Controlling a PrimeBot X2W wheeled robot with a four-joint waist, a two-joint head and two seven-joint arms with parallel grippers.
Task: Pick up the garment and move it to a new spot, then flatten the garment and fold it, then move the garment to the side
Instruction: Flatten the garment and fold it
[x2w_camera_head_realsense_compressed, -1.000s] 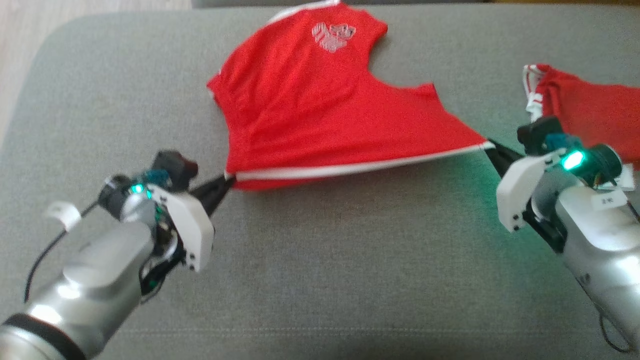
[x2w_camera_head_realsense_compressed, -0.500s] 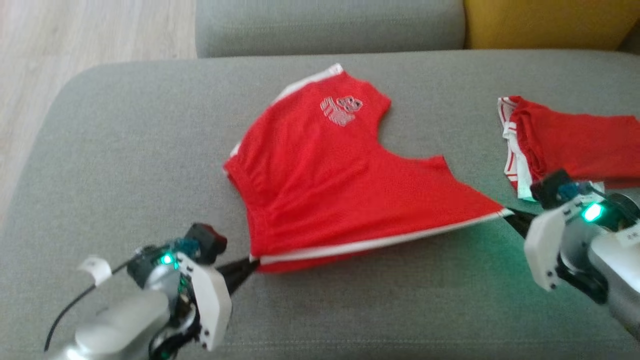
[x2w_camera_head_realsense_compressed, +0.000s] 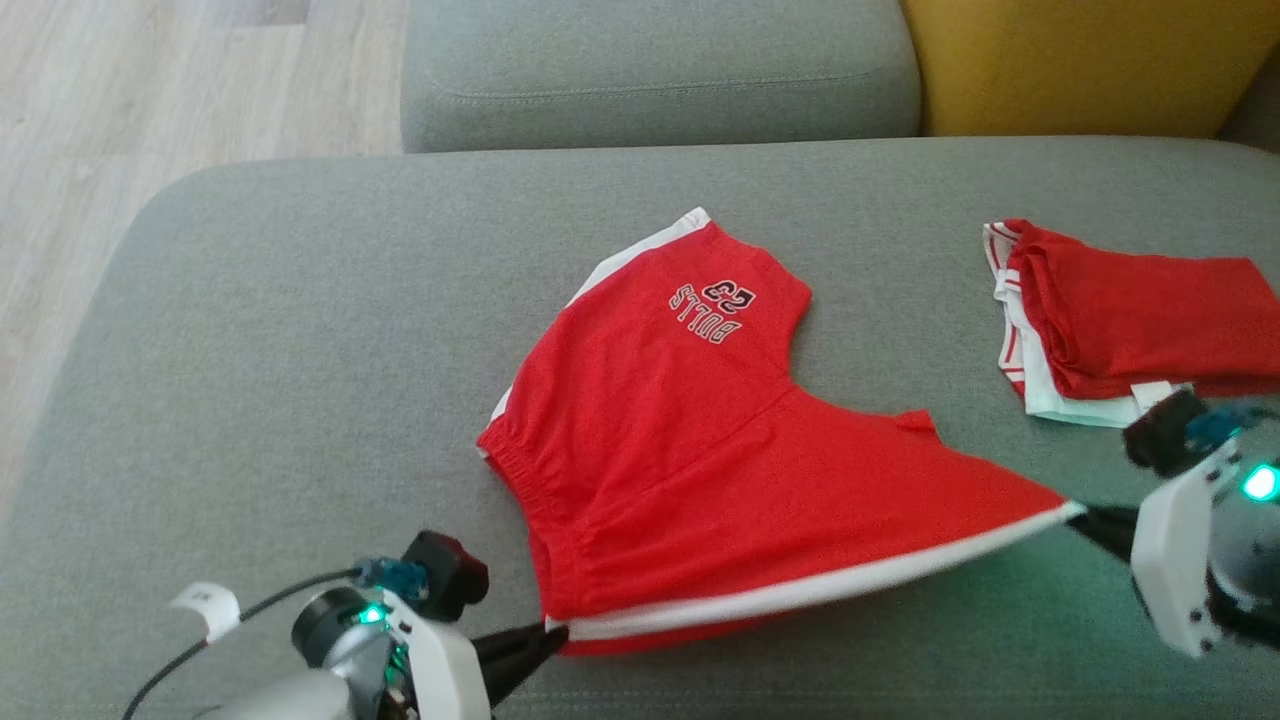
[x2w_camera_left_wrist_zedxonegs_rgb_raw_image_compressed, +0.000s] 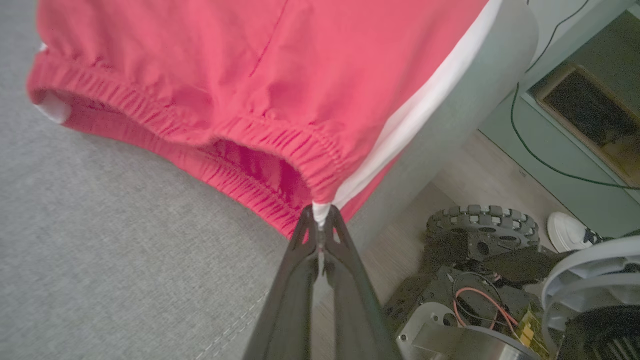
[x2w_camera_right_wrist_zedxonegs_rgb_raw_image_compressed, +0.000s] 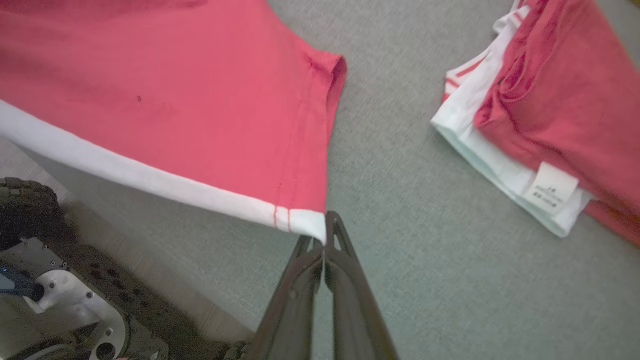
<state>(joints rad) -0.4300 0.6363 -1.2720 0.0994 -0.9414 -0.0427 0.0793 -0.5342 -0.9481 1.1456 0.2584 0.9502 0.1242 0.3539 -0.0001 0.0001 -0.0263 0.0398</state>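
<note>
Red shorts with white side stripe (x2w_camera_head_realsense_compressed: 720, 450) stretched mid-seat on grey fabric sofa (x2w_camera_head_realsense_compressed: 300, 330), left gripper (x2w_camera_head_realsense_compressed: 558, 633) pinching waistband corner, right gripper (x2w_camera_head_realsense_compressed: 1078, 513) pinching hem corner, pale wooden floor (x2w_camera_head_realsense_compressed: 150, 80) beyond, mustard-yellow cushion (x2w_camera_head_realsense_compressed: 1080, 60) behind.

The red garment (x2w_camera_head_realsense_compressed: 700, 440) has white side stripes, the sofa (x2w_camera_head_realsense_compressed: 300, 330) is grey, the cushion (x2w_camera_head_realsense_compressed: 1080, 60) yellow.

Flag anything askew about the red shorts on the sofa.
The red shorts lie skewed, not flat. The left gripper pinches the waistband corner and the right gripper the leg hem corner, pulling the white stripe taut.
</note>
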